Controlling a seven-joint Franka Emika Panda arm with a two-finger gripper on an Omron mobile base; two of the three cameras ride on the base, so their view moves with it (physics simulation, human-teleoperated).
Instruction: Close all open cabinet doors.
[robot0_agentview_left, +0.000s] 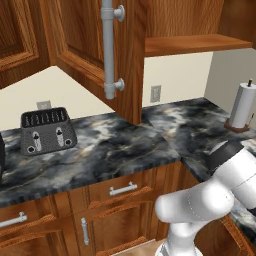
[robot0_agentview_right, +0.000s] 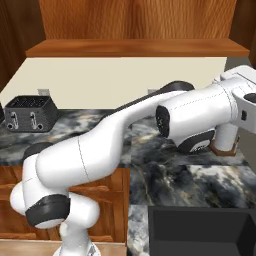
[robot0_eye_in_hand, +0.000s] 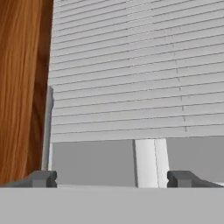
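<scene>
One tall reddish-brown cabinet door (robot0_agentview_left: 87, 50) stands swung open over the counter, its long grey bar handle (robot0_agentview_left: 108, 47) facing out. Right of it the open cabinet shows a bare wooden shelf (robot0_agentview_left: 195, 44), which also appears as the shelf (robot0_agentview_right: 135, 48) in the right base view. A second panelled door (robot0_agentview_left: 17, 40) sits at the upper left; whether it is open I cannot tell. My gripper (robot0_eye_in_hand: 113, 179) is open with nothing between its fingertips (robot0_eye_in_hand: 43, 178). It faces grey window blinds (robot0_eye_in_hand: 135, 70), with a wooden panel (robot0_eye_in_hand: 22, 87) to their left. The arm reaches far right.
A black toaster (robot0_agentview_left: 47, 131) stands on the dark marble counter (robot0_agentview_left: 120, 145) at the left. A paper towel roll (robot0_agentview_left: 243, 105) stands at the far right corner. Drawers with silver pulls (robot0_agentview_left: 123, 189) lie below. A dark sink basin is sunk into the counter at the front right.
</scene>
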